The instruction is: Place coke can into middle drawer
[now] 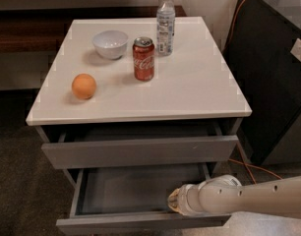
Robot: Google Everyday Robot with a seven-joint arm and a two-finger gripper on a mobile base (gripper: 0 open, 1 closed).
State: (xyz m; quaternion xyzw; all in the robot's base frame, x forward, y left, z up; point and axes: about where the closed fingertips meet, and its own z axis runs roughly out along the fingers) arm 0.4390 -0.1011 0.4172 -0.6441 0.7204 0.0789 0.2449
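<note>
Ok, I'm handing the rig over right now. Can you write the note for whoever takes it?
Gripper: low, at the front right of the middle drawer, far from the can.
Coke can: upright on the white cabinet top, between the white bowl and the water bottle. The orange sits nearer the front left.
Done: middle drawer pulled open, its grey interior showing. The upper drawer is also slightly out.
Left: raise the arm, grasp the can, lower it into the middle drawer and release.
</note>
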